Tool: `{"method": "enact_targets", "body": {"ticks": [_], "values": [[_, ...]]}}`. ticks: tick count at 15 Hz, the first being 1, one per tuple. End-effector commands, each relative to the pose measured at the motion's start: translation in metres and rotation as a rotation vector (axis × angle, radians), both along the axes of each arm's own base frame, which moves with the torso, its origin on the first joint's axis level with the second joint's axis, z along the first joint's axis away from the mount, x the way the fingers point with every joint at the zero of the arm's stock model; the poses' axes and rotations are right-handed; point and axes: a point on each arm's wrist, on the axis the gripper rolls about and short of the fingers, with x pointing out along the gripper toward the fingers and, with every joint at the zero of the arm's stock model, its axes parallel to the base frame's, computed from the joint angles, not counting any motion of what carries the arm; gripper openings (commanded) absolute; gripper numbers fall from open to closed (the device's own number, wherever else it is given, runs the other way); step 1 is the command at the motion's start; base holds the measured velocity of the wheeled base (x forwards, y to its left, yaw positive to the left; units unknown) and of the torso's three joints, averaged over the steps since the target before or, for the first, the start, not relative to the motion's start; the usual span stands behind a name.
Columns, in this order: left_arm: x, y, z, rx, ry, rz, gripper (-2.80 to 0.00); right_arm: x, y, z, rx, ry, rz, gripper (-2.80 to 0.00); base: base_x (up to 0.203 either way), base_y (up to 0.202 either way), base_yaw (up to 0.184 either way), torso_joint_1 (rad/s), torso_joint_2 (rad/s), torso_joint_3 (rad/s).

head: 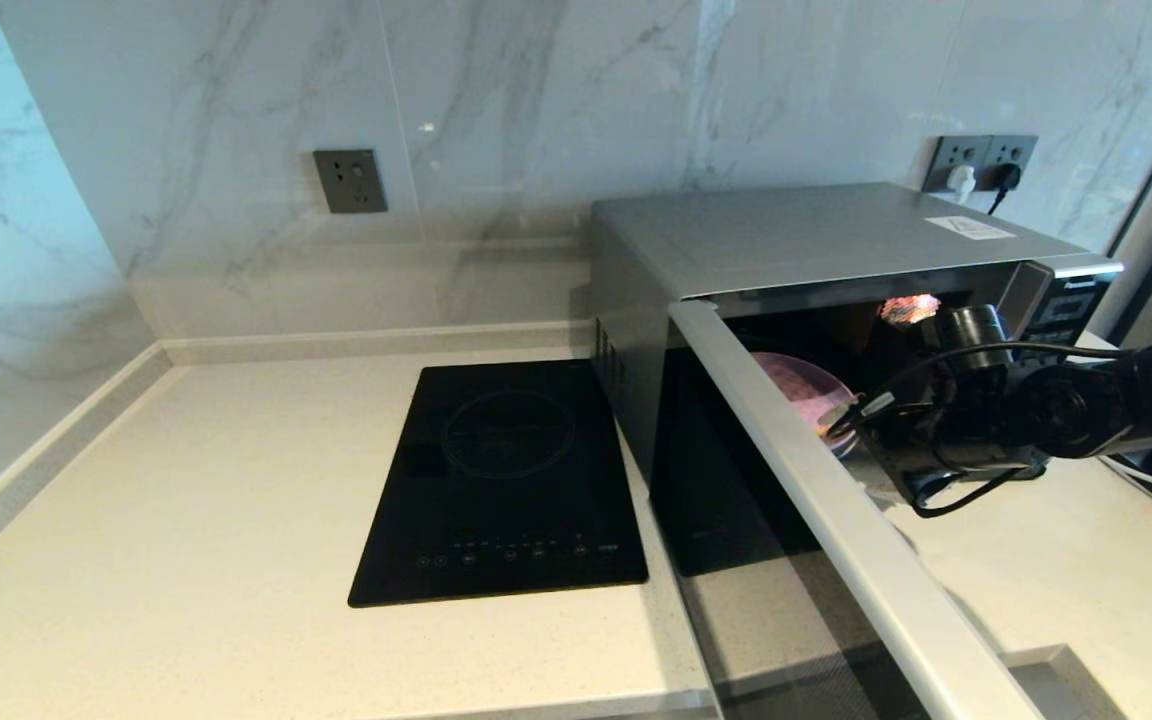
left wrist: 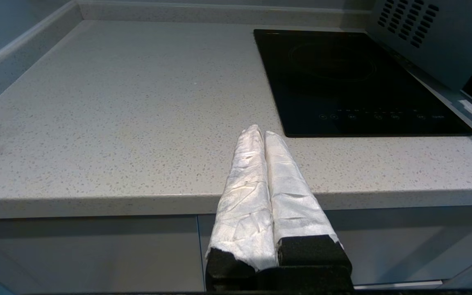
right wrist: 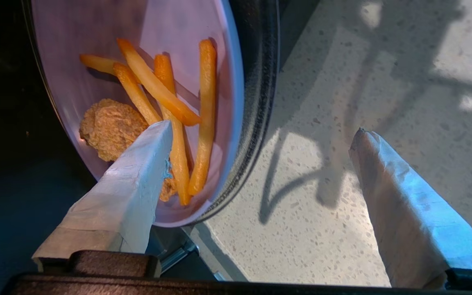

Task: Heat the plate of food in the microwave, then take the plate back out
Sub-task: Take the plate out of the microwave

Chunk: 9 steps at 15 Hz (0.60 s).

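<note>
The silver-grey microwave (head: pixel 816 240) stands at the back right with its door (head: pixel 836 520) swung wide open towards me. Inside its mouth sits the lilac plate of food (head: pixel 796 385). The right wrist view shows the plate (right wrist: pixel 170 32) holding orange fries (right wrist: pixel 203 102) and a crumbly brown piece (right wrist: pixel 109 131), next to a dark ridged turntable rim (right wrist: pixel 260 82). My right gripper (right wrist: pixel 260 130) is open at the oven's mouth. One taped finger (right wrist: pixel 137 180) is over the plate's near edge and the other (right wrist: pixel 400 196) is over the counter. My left gripper (left wrist: pixel 260 131) is shut and empty at the counter's front edge.
A flat black induction hob (head: pixel 506 480) is set in the pale speckled counter (head: pixel 186 500) left of the microwave. The open door juts out past the counter's front. Wall sockets (head: pixel 349 180) and plugged-in sockets (head: pixel 981 160) sit on the marble back wall.
</note>
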Motion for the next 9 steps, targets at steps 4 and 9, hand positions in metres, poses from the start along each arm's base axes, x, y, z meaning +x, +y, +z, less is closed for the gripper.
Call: {"method": "enact_targets", "body": {"ticks": [4, 9], "values": [[0.0, 0.0, 0.0, -0.001, 0.001, 0.002, -2.8, 0.013, 0.0, -0.009, -0.006, 0.008, 0.003, -2.8, 0.0, 0.0, 0.0, 0.0, 0.0, 0.0], [0.0, 0.0, 0.0, -0.001, 0.001, 0.001, -2.8, 0.018, 0.001, -0.007, -0.006, -0.005, 0.004, -2.8, 0.0, 0.0, 0.0, 0.0, 0.0, 0.0]]}}
